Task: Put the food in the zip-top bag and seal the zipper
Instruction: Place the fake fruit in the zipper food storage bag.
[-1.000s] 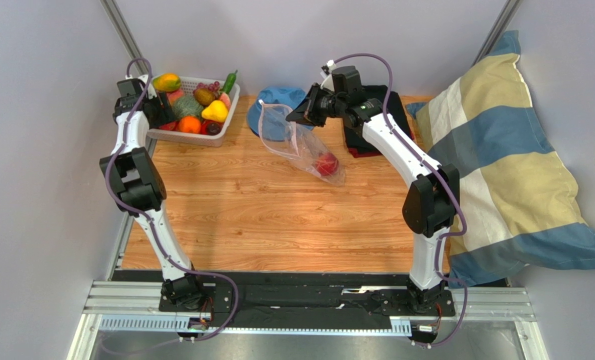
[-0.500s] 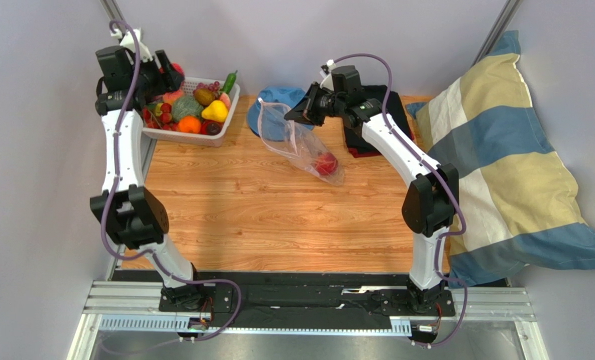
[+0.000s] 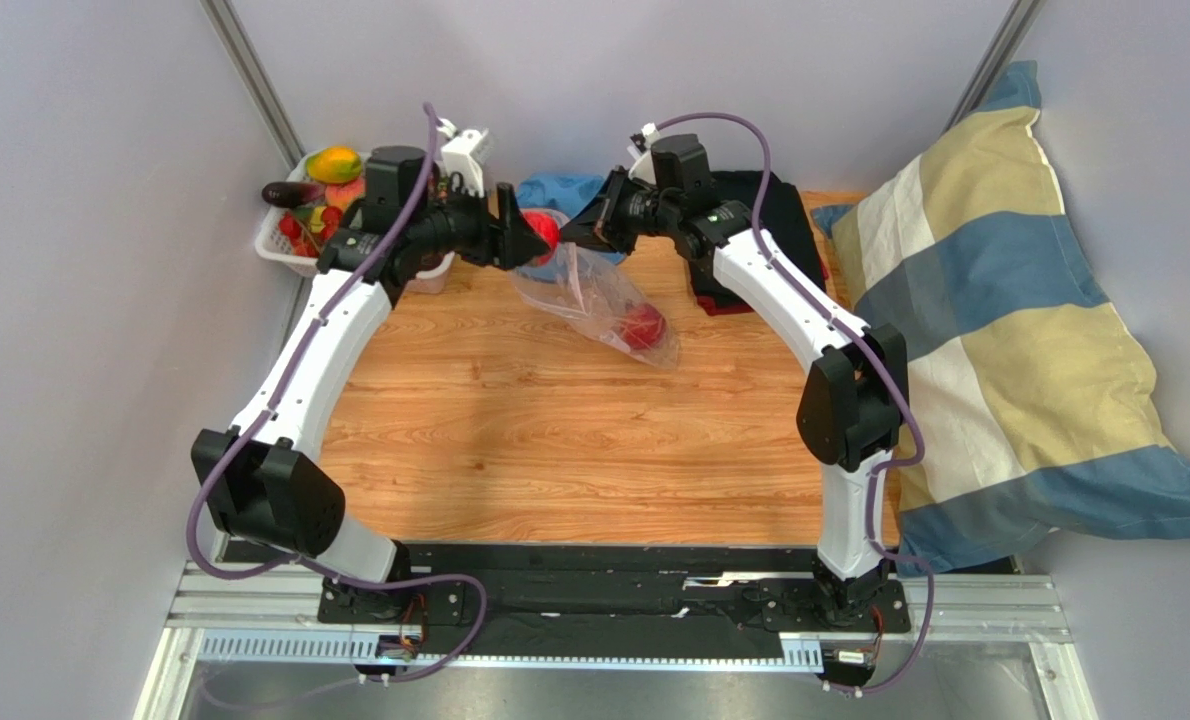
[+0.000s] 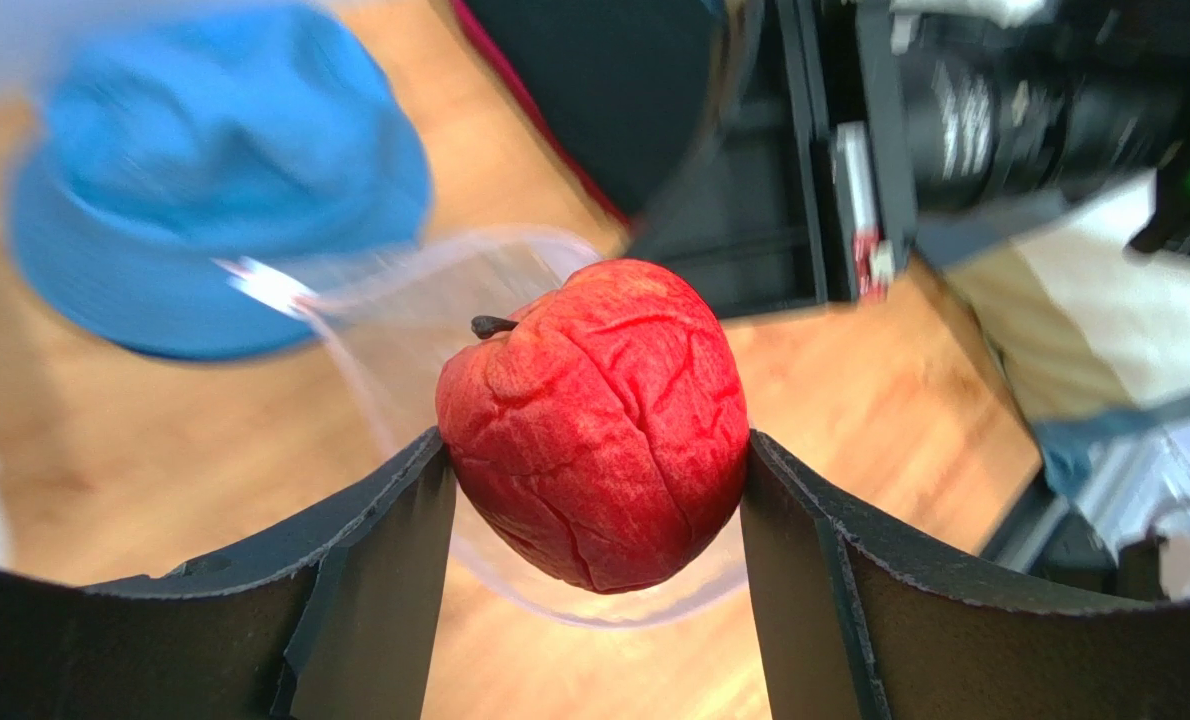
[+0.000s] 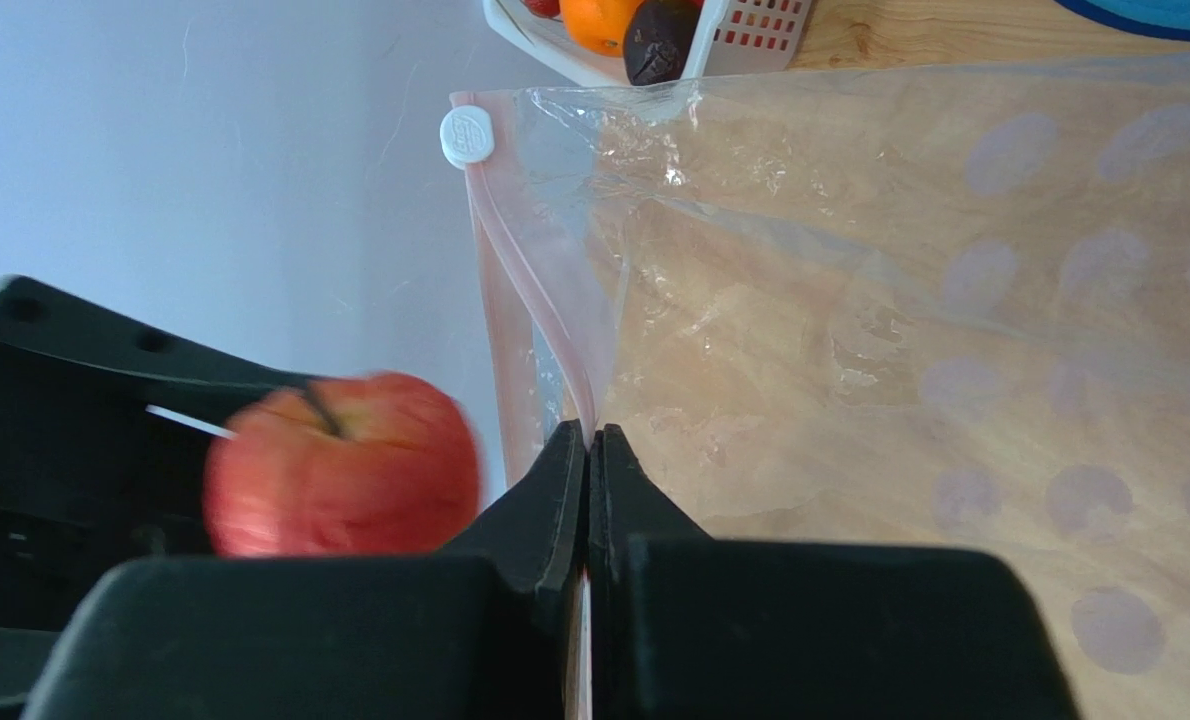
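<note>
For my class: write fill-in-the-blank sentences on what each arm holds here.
The left fingers grip a red ___.
The right fingers are closed on the edge of the clear ___.
One red toy fruit already lies ___ it.
The hat on the table is ___.
Missing: apple; bag; inside; blue.

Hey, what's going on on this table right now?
The left gripper holds a red apple just at the open mouth of the zip-top bag, which the right gripper pinches by its rim. One red fruit already lies inside the bag. More toy food sits in the white basket.
</note>
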### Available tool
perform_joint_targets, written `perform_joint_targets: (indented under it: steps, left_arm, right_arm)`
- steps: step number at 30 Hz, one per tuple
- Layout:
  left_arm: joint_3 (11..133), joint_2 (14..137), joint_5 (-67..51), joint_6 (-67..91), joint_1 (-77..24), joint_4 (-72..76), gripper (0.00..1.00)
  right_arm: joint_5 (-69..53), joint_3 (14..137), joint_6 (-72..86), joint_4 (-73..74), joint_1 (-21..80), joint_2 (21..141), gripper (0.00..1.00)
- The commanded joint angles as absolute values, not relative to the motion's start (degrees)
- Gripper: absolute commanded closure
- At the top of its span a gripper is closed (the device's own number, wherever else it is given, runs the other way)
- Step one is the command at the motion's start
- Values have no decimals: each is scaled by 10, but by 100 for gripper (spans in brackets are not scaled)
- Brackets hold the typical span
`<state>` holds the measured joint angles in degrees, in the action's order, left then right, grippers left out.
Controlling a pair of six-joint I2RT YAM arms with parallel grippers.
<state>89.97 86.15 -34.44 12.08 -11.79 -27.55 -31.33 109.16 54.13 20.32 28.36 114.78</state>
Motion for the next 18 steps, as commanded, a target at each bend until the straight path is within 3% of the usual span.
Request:
perform_joint_targets:
  steps: [1, 5, 6, 13, 16, 18]
  left_arm:
    - [883, 852, -309, 118, -148, -294, 36]
    - [912, 882, -294, 118, -148, -343, 15]
    - [919, 886, -293, 113, -148, -350, 1]
    - [964, 875, -285, 103, -122, -349, 1]
    - [965, 875, -280, 133, -55, -310, 1]
    - [972, 885, -250, 142, -4, -296, 7]
  right_arm:
    - [-327, 1118, 557, 169, 286, 1145, 100]
    - [-327, 1112, 559, 164, 286, 1137, 100]
    - [-327, 1111, 560, 162, 286, 1136, 100]
    - [-328, 1108, 558, 166, 286, 1136, 100]
    - [-329, 1107, 557, 168, 286, 1139, 100]
    - [-330, 1107, 557, 168, 285, 1142, 100]
